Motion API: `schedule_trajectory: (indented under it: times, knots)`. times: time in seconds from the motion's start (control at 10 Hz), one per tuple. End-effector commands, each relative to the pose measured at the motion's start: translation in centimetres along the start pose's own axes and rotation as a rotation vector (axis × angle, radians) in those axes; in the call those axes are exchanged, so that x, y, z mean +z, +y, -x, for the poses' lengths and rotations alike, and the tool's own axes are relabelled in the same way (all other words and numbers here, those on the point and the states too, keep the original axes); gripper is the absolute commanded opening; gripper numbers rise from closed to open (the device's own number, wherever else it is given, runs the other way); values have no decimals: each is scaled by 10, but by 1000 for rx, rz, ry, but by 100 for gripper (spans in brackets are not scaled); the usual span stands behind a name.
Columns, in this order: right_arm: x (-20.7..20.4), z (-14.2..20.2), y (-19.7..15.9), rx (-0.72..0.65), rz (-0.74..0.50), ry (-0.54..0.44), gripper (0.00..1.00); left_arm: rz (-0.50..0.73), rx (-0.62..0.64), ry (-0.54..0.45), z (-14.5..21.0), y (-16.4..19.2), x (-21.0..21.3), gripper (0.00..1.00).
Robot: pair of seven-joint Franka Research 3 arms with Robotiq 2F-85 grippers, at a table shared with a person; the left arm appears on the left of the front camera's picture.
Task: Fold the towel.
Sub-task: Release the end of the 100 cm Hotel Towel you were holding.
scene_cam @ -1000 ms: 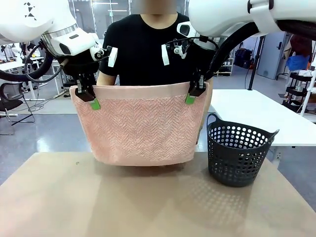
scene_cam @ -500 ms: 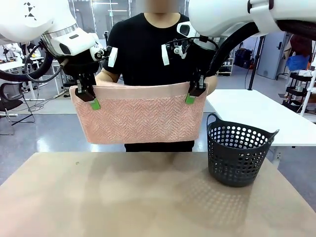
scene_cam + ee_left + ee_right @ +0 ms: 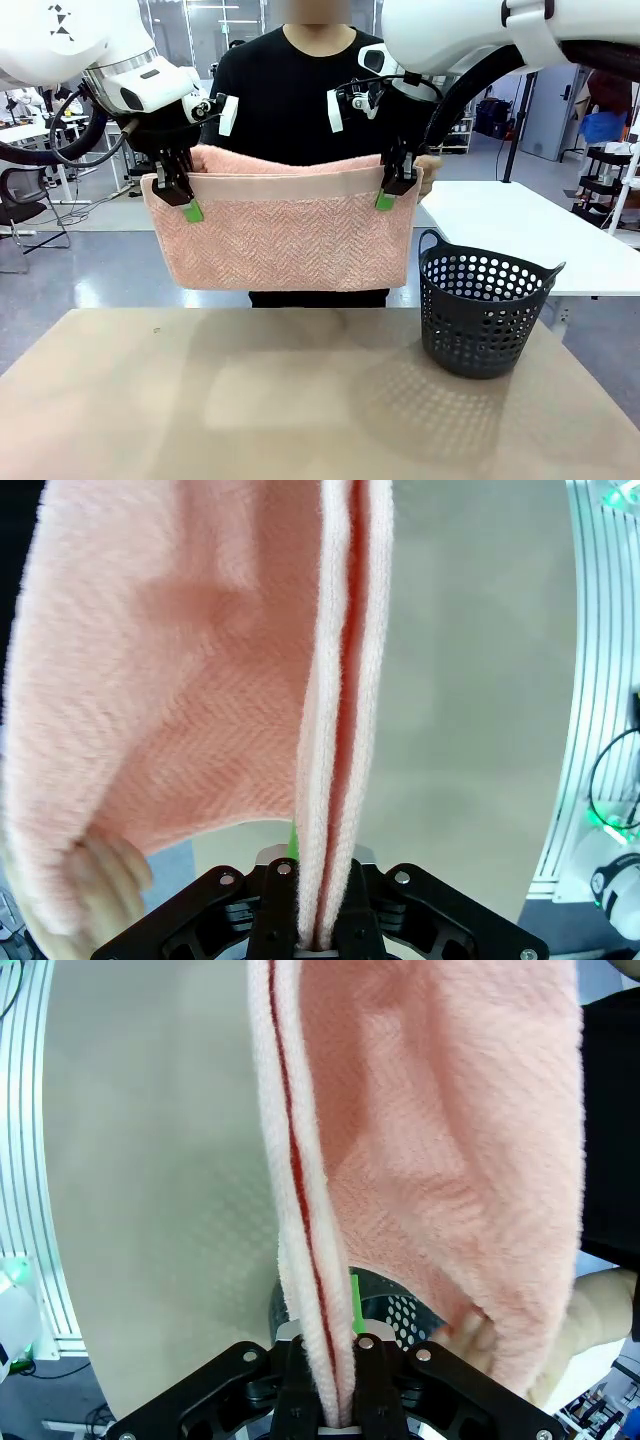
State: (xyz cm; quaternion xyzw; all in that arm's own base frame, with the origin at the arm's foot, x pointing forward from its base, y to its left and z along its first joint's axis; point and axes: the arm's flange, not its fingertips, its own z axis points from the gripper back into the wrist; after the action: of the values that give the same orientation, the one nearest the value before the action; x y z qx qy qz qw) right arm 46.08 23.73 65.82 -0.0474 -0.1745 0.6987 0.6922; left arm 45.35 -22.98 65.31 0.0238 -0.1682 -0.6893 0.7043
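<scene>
Both arms come in from the upper corners with wrists turned down; the left gripper and right gripper hang level, well above the table; each is clenched on a top corner of the towel, with two hem layers pinched between the pads in the wrist views; the towel hangs taut between them, its lower edge clear of the tabletop; a person's hand holds a further fold behind the top hem; the basket stands right of the towel, apart from it.
</scene>
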Motion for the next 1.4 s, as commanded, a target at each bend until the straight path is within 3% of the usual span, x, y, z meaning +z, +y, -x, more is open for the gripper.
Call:
schedule_trajectory:
  times: [0.0, 1.3]
  knots:
    - [0, 2, -1, 3, 5, 10, 0, -5, 15, -1, 0, 0, 1, 0]
    - [0, 2, -1, 3, 5, 10, 0, -5, 15, -1, 0, 0, 1, 0]
